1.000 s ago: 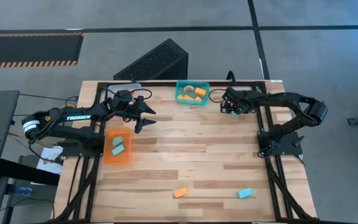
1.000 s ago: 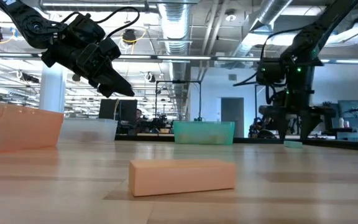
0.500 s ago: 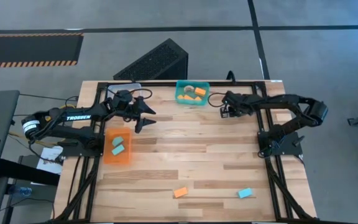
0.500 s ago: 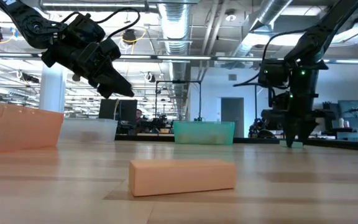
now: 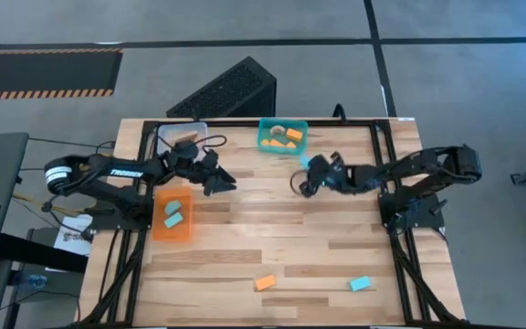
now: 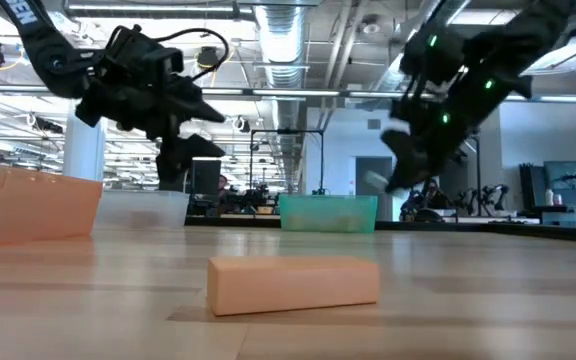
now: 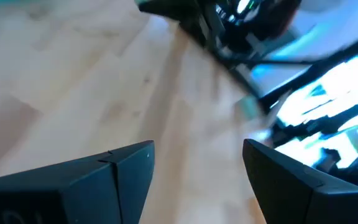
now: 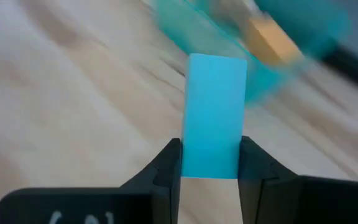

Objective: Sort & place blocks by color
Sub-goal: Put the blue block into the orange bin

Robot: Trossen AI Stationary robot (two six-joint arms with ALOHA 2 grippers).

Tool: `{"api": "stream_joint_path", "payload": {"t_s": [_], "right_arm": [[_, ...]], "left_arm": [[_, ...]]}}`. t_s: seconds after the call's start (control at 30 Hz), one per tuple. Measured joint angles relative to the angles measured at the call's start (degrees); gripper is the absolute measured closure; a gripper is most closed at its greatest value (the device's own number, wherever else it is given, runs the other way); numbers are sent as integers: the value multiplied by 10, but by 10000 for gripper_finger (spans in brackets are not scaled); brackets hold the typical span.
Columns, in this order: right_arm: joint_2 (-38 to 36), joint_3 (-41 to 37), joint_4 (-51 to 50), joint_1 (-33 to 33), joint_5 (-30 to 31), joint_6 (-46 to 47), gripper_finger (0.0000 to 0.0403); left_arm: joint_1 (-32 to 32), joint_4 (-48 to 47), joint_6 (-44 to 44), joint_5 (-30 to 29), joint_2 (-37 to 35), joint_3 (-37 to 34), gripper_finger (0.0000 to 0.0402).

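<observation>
My right gripper [image 5: 303, 180] hovers over the far middle of the table, near the teal bin [image 5: 265, 144], and is shut on a teal block [image 8: 215, 106]. My left gripper [image 5: 226, 180] is open in the air just right of the orange bin [image 5: 156, 222], with nothing between its fingers [image 7: 129, 168]. An orange block [image 5: 265, 282] and a teal block [image 5: 361, 284] lie flat near the table's near edge. Two teal blocks rest in the orange bin, orange blocks [image 5: 292, 134] in the teal bin, and a tan block [image 5: 185, 138] in the clear bin. My right gripper pinches the teal block by one end [image 8: 214, 163], between its two fingers [image 8: 169, 163]. The block's long side runs along the fingers and sticks out well past their tips. It is lifted clear of the table.
Three bins stand on the table's far and left parts: the clear bin [image 5: 164, 135] far left, the teal bin far middle, the orange bin at the left. Bare wood lies between them and the two loose blocks. A dark slatted box [image 5: 226, 90] sits beyond the far edge.
My right gripper came down on a teal block near the far right of the table, took hold of it, lifted it and carried it toward the table's left, near the teal bin. My left gripper shifted slightly right and toward the near edge, and turned.
</observation>
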Motion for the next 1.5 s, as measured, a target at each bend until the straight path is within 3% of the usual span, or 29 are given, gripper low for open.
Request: {"api": "stream_joint_path", "payload": {"t_s": [0.13, 0.3, 0.5, 0.8, 1.17, 1.3, 1.5], "right_arm": [[9, 2, 130, 87, 40, -59, 299], [57, 37, 223, 137, 48, -117, 299], [148, 132, 187, 145, 37, -165, 299], [253, 279, 52, 130, -2, -190, 299], [318, 368, 12, 128, -8, -252, 299], [318, 371, 13, 128, -8, -253, 299], [315, 371, 11, 126, -8, -256, 299]], "left_arm": [[-24, 120, -136, -2, 57, -6, 173], [-57, 171, -192, -16, 123, 14, 173], [-69, 173, -201, -34, 178, 57, 173], [-68, 165, -185, -53, 178, 63, 173], [-68, 135, -156, -81, 178, 62, 176], [-68, 124, -139, -81, 178, 62, 206], [-67, 116, -112, -83, 178, 62, 295]]}}
